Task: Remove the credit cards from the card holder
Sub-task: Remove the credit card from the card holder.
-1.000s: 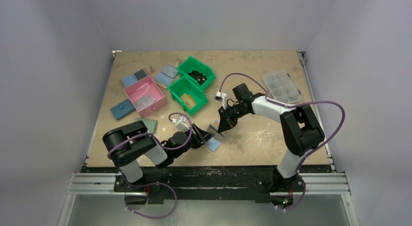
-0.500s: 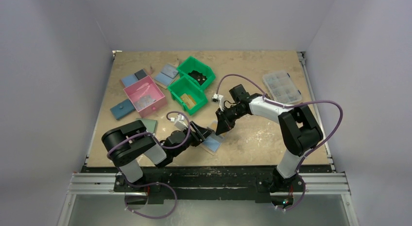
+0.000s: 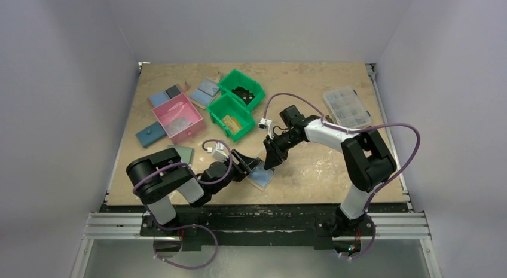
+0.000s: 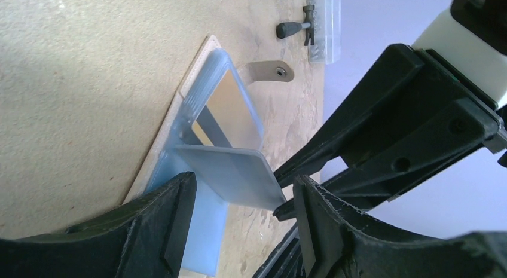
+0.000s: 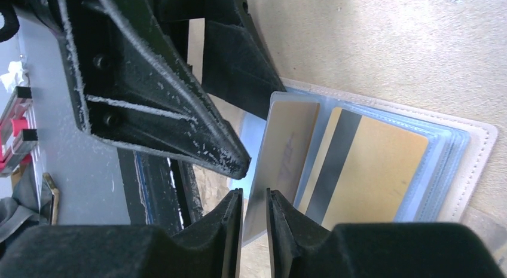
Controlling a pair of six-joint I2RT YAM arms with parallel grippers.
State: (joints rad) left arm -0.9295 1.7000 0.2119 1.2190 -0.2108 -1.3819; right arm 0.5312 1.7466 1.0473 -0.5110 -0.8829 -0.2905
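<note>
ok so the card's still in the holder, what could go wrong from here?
1. The right gripper has only the edge of the holder's clear sleeve at its narrow gap. A firm grip isn't evident, so the sleeve may slip or drop.
2. The left gripper is open and not pinning the holder, so a pull could drag it along.
3. Both grippers crowd the same corner and could bump.

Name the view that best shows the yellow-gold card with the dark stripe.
Right wrist: the yellow-gold card lies close and nearly flat-on, its dark stripe plain. Left wrist catches it obliquely, washed by glare. Top external shows only the beige card holder as a small blue patch.
</note>
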